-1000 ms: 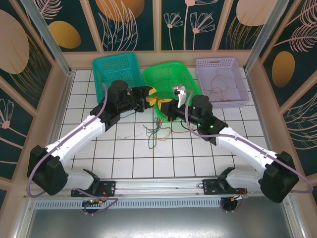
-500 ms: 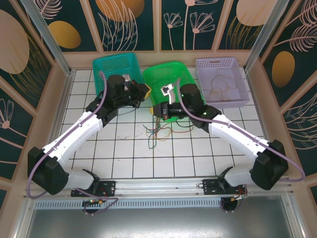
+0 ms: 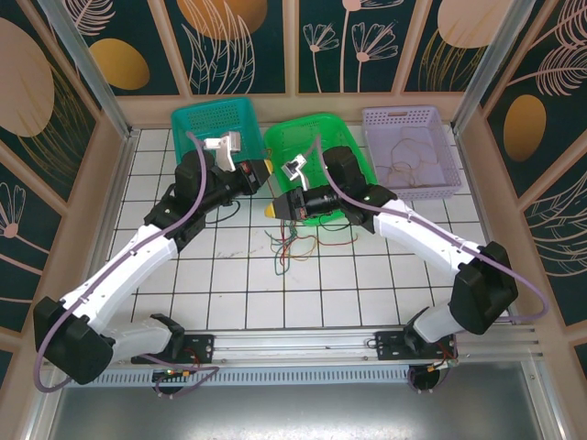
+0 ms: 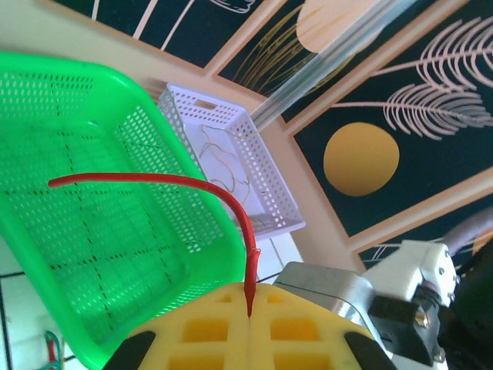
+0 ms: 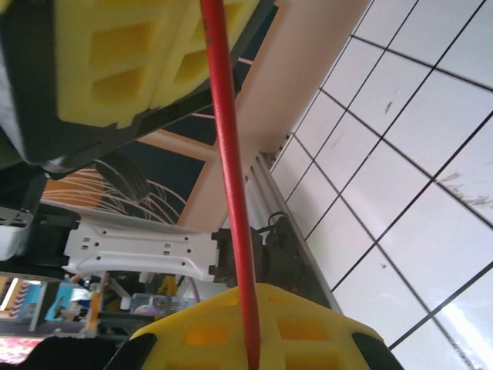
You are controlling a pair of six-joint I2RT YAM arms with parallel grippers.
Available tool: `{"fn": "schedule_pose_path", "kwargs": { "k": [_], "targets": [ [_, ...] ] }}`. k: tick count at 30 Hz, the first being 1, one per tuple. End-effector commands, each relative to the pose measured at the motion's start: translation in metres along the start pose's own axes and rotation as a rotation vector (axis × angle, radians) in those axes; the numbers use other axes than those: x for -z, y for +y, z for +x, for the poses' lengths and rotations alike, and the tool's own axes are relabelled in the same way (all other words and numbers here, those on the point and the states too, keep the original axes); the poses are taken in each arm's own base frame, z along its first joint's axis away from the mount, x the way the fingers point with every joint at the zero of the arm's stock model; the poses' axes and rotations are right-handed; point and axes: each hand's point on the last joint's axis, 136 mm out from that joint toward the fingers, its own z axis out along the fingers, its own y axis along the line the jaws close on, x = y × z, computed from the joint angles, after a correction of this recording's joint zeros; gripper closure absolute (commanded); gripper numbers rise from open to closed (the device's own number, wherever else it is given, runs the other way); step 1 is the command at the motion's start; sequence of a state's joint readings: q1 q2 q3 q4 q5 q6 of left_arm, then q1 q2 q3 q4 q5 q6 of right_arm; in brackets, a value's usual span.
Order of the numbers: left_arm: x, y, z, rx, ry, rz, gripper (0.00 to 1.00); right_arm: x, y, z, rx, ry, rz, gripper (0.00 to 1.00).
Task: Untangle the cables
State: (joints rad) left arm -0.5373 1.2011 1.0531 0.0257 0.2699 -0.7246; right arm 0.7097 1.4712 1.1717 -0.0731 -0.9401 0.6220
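Note:
A loose tangle of thin red, green, tan and dark cables (image 3: 292,244) lies on the white tiles in front of the green basket (image 3: 316,133). My left gripper (image 3: 263,170) is shut on a red cable (image 4: 154,179), which curves out of its yellow pads (image 4: 208,331) over the green basket (image 4: 115,231). My right gripper (image 3: 274,210) sits just below the left one and is shut on the same red cable (image 5: 225,123). That cable runs straight up from the right pads (image 5: 308,331) toward the left gripper's pads (image 5: 131,54).
A teal basket (image 3: 213,124) stands at the back left. A lavender basket (image 3: 410,151) at the back right holds a tan wire (image 4: 223,158). Wooden walls ring the tiled floor, and a metal rail (image 3: 303,344) runs along the near edge.
My right gripper has swung left across the green basket's front to just below the left gripper. The left wrist has pulled back a little and turned upward.

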Motion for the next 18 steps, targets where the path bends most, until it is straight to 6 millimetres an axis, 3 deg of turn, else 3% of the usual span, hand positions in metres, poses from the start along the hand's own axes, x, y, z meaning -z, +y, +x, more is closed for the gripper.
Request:
{"fn": "schedule_pose_path", "kwargs": {
  "k": [1, 5, 7, 8, 13, 18],
  "targets": [
    [0.027, -0.015, -0.069, -0.267, -0.282, -0.014, 1.0, -0.005, 0.019, 0.041, -0.113, 0.18, -0.101, 1.0],
    [0.035, 0.015, -0.077, -0.274, -0.316, -0.195, 0.99, -0.002, 0.011, 0.04, -0.073, 0.17, -0.017, 1.0],
    [0.034, 0.025, -0.08, -0.168, -0.305, -0.242, 0.56, 0.001, 0.01, 0.035, -0.036, 0.146, 0.027, 1.0],
    [0.033, 0.027, -0.08, -0.11, -0.293, -0.245, 0.49, 0.003, 0.01, 0.032, -0.02, 0.128, 0.041, 1.0],
    [0.019, 0.031, -0.059, 0.245, -0.152, -0.226, 0.35, 0.016, 0.007, 0.011, 0.049, 0.012, 0.115, 1.0],
    [0.039, 0.063, -0.026, 0.564, -0.054, -0.385, 0.34, 0.023, 0.001, 0.006, 0.097, -0.046, 0.167, 1.0]
  ]
}}
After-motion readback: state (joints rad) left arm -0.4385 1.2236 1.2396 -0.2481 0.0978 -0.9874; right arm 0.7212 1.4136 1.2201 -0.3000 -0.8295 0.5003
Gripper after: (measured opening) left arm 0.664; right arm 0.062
